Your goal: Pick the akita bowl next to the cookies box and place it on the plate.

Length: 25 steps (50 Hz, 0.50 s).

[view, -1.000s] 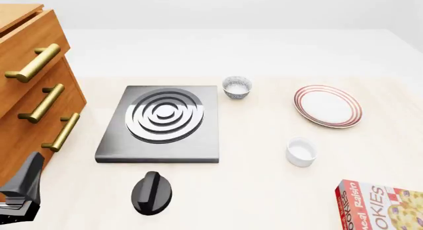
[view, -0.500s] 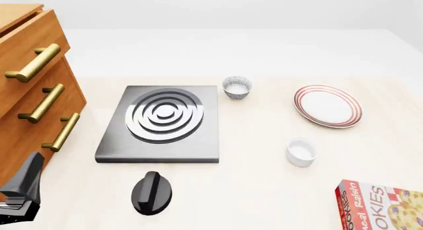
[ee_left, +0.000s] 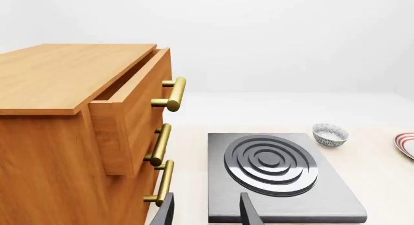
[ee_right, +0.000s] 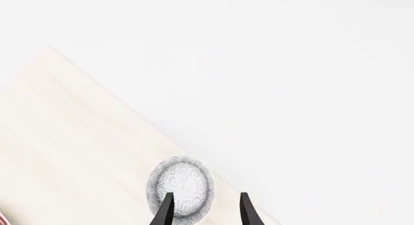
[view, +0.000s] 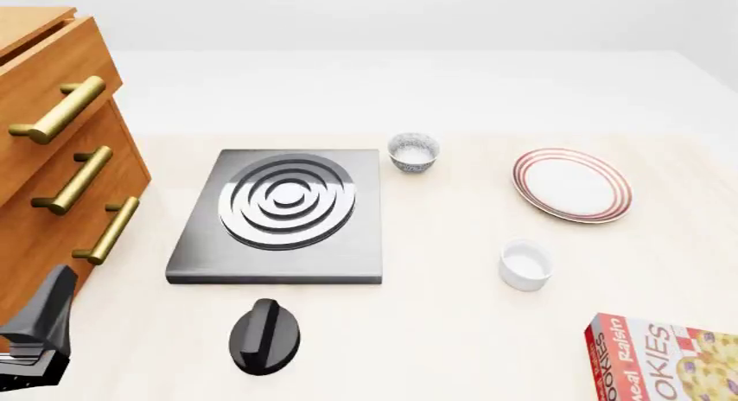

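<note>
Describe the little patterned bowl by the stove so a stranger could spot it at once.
Start at the dark stove plate with silver rings in the middle of the table. Just off its far right corner, toward the red-ringed plate, stands a small round bowl. Unlike the plain white cup nearer the camera, its outside is speckled grey and white.

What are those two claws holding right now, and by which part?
Nothing. The left gripper is open in front of the cabinet and the stove plate's left side; the right gripper is open near a speckled bowl.

The light is bright, even and soft. Only weak shadows lie under the stove plate (view: 283, 215). All views are sharp, with no glare or blur.
</note>
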Motion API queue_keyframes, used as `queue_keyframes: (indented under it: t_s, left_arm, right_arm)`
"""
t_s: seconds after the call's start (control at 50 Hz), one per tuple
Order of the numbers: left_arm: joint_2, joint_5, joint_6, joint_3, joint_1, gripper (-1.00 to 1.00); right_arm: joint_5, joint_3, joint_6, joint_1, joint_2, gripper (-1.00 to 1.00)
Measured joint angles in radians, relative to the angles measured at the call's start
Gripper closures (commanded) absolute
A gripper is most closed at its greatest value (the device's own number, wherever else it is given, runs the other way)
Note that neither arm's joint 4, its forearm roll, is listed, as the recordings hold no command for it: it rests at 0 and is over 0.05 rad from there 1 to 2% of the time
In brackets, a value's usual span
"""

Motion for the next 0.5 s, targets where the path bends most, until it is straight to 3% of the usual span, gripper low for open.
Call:
queue_keyframes:
  t_s: [0.5]
  left_arm:
    - [0.000, 0.000, 0.000, 0.000, 0.000, -1.00]
  right_arm:
    - [-0.103, 0.056, -0.016, 0.004, 0.104, -1.00]
